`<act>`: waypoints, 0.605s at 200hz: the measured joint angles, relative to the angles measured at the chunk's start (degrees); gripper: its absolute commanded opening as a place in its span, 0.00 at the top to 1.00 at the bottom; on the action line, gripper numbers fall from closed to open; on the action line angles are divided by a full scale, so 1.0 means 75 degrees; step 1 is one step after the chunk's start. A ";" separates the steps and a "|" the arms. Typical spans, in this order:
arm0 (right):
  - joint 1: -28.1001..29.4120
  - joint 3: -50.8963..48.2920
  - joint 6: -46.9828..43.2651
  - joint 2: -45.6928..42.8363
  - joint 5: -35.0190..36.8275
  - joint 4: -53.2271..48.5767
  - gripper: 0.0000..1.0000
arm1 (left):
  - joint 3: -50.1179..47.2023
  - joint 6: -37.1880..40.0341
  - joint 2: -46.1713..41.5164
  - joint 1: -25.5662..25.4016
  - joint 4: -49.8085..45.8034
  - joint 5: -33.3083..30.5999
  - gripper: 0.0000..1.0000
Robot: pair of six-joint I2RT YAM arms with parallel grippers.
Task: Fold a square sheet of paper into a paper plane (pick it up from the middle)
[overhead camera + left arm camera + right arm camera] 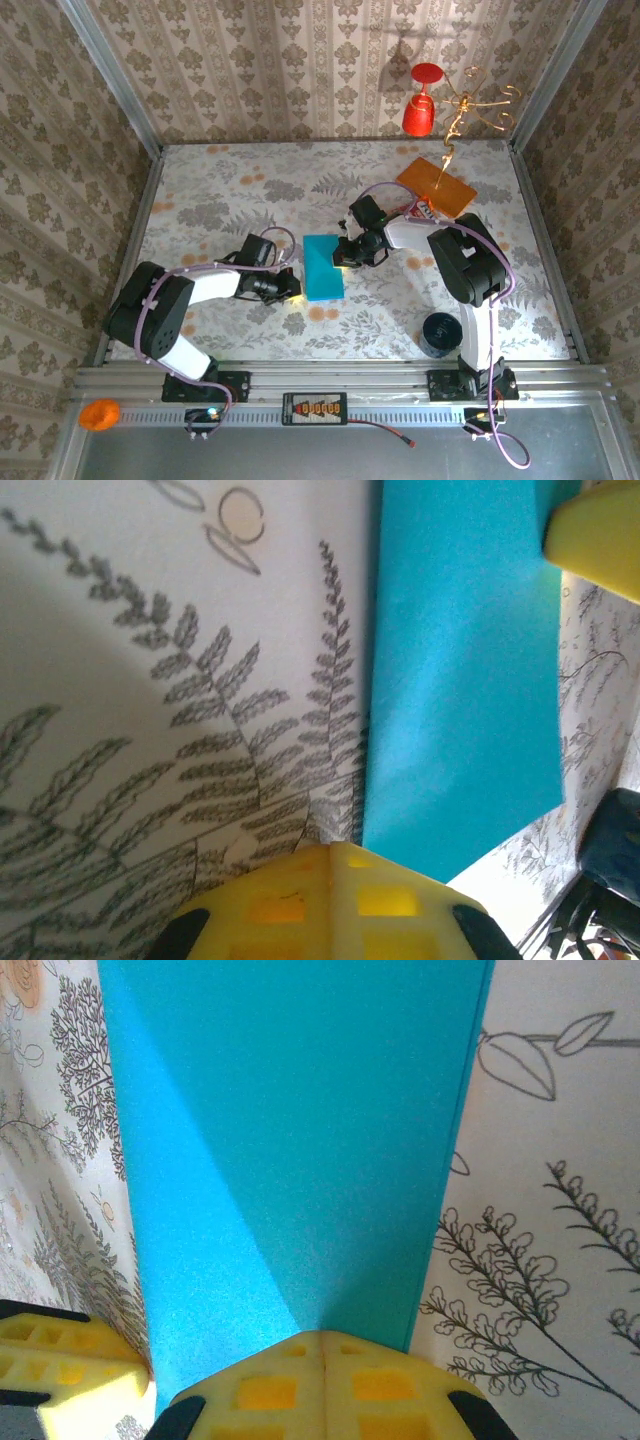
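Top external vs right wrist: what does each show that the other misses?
Top external, not right wrist: the orange card, the red cup on the back wall, the dark round tub.
Right wrist, not top external: the right gripper close up, yellow tips shut at the blue paper, and a diagonal light-dark line across it.
Both: the blue paper, the left gripper, the flowery table.

Damask-patterned walls (pixel 300 60); floral tabletop (pixel 220 200); metal corner posts (pixel 110 75); gold branched ornament upper right.

L arm (pixel 165 310), R arm (pixel 465 265): white shells, black joints, lilac cables (pixel 505 265) looped alongside. L fingers (pixel 270 910), R fingers (pixel 265 1395): yellow plastic, blocky, square cut-outs, black at outer edges.
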 measured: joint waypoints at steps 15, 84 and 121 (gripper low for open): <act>0.0000 0.0000 0.0017 0.0000 0.0000 0.0000 0.96 | 0.0178 -0.0052 -0.0009 -0.0125 -0.0175 -0.0052 1.00; 0.0000 0.0000 0.0017 0.0000 0.0000 0.0000 0.96 | 0.1343 -0.0105 0.0889 -0.0723 0.0181 -0.0047 1.00; 0.0000 0.0000 0.0052 0.0000 0.0003 0.0000 0.96 | 0.1008 -0.0128 0.1139 -0.0851 0.0443 0.0012 1.00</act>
